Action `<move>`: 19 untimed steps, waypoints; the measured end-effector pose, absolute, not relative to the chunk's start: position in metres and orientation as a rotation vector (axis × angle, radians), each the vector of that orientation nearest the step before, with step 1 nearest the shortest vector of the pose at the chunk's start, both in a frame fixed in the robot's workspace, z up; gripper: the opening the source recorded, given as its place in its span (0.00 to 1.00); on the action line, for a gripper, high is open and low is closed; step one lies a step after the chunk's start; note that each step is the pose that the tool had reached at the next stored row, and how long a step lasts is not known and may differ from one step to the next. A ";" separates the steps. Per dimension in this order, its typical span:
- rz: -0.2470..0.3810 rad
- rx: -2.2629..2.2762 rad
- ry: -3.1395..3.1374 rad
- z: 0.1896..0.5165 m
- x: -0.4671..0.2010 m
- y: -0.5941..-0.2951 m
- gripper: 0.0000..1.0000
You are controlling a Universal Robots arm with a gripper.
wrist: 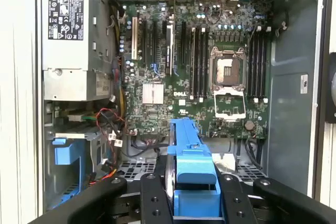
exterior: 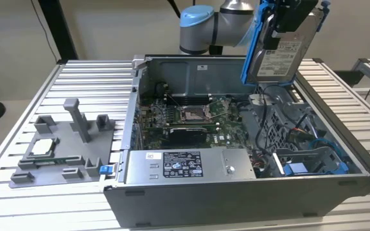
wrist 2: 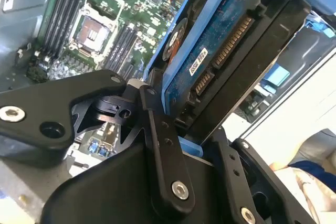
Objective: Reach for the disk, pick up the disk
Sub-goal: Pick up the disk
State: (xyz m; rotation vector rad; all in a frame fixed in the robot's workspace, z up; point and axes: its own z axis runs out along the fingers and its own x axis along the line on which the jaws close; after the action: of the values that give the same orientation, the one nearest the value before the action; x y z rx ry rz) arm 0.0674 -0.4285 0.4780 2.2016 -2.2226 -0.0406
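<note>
Surface: a slatted metal bench (exterior: 69, 77), with an open PC case (exterior: 236, 192) laid on it and a grey fixture (exterior: 63, 149) toward the exterior view's left.
Disk: the disk (exterior: 281, 53) is held up in the air, well clear of the case, label facing out, blue rails on its edges.
Gripper: the gripper (wrist 2: 184, 129) is clamped on the disk, black fingers (wrist 2: 163, 150) pressed against its sides.
Board: the motherboard (wrist: 210, 72) is seen below, socket bare.
Progress: reach and pickup look done, nothing much left, it's judged.
</note>
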 end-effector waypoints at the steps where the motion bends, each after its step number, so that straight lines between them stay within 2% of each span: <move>1: -0.041 2.202 -2.223 0.478 0.067 -0.430 0.00; 19: -0.041 2.201 -2.223 0.478 0.067 -0.459 0.00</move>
State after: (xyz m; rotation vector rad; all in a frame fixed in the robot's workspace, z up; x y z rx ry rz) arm 0.0674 -0.4587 0.4778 2.2013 -2.2229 -0.0406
